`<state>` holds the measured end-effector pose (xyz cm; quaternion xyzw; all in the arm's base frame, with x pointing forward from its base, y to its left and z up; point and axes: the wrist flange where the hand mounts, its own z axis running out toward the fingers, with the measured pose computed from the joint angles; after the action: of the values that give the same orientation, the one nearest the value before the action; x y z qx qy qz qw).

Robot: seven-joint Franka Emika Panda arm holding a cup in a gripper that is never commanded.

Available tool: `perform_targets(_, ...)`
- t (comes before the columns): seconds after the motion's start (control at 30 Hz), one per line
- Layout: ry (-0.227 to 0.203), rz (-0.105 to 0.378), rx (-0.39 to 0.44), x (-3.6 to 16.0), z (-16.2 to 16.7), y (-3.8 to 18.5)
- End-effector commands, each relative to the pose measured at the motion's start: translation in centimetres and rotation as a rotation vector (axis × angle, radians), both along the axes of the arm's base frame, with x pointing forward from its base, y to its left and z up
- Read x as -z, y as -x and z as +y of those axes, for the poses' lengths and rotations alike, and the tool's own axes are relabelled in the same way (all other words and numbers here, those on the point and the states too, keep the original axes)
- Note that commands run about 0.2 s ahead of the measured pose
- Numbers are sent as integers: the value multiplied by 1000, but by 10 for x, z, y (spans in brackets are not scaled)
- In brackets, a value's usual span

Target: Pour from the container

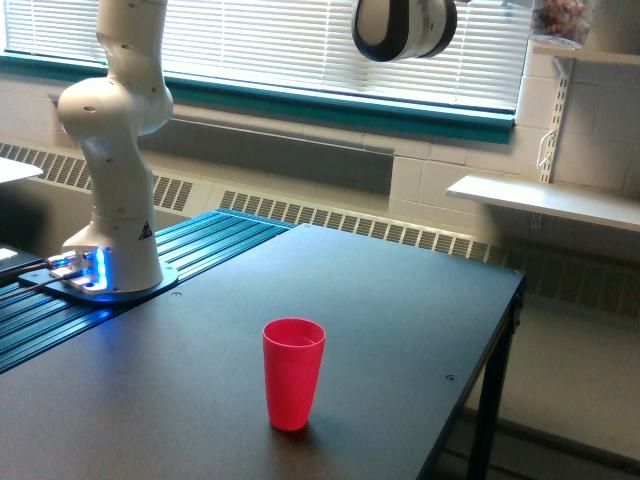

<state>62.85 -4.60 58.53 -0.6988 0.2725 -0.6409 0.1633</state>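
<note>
You are looking at one red cup (294, 373) standing upright near the front of one dark table (380, 300), one white robot arm (115, 150) based at far left, two wall shelves (545, 200) at right, and one slatted window blind (300, 45) across the far wall.

Dark matte bench (400, 300), mostly bare. One red cup (293, 373) stands upright on it near the front edge, open end up. At the exterior view's left, the arm's white base (112, 262) sits on a ribbed blue-lit section (215, 240), well apart from the cup.
</note>
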Motion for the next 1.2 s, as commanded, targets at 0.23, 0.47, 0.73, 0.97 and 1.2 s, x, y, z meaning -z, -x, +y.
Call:
perform_targets(0.23, 31, 209, -122, 15, 44, -10)
perform_targets(0.47, 20, 388, -106, 46, 44, 12)
perform_targets(0.73, -59, 595, -45, 87, 35, 50)
perform_targets(0.97, -185, 742, 90, 115, -12, 84)
perform_targets(1.2, -282, 875, 244, 141, -69, 119)
